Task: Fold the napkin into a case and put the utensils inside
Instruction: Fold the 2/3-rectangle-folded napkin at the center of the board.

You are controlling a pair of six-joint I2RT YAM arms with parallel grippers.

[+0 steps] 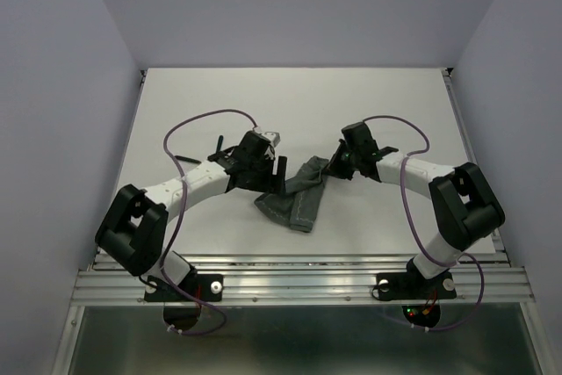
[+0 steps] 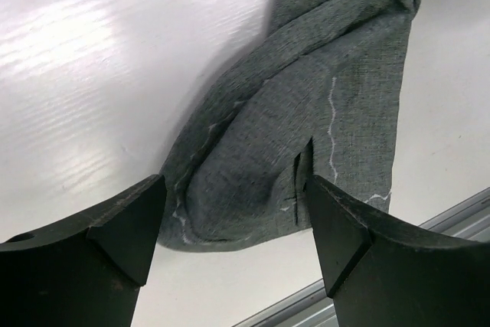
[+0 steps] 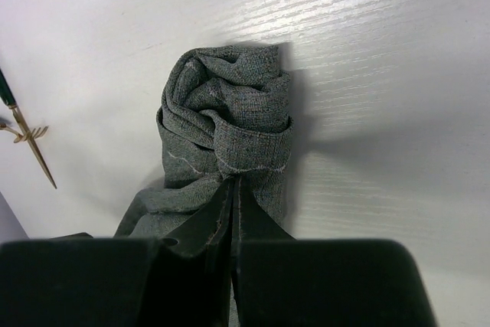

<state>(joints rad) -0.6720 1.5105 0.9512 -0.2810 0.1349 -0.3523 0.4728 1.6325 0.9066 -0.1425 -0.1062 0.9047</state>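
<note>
The dark grey-green napkin [image 1: 294,199] lies crumpled in a long twisted strip at the middle of the white table. My right gripper [image 3: 233,185] is shut on its far end, where the cloth [image 3: 230,120] bunches into folds just past the fingertips. My left gripper [image 2: 233,204] stands open, jaws wide apart, just above the napkin's near end [image 2: 306,112] with nothing gripped. In the top view the left gripper [image 1: 270,167] is left of the cloth and the right gripper [image 1: 336,164] at its upper right. A thin gold utensil [image 3: 34,147] with a dark handle lies on the table to the left.
A metal rail [image 1: 299,274] runs along the table's near edge, and it shows close behind the napkin's end [image 2: 436,216] in the left wrist view. Thin dark pieces [image 1: 189,158] lie on the table just beyond the left arm. Purple walls enclose the table on three sides.
</note>
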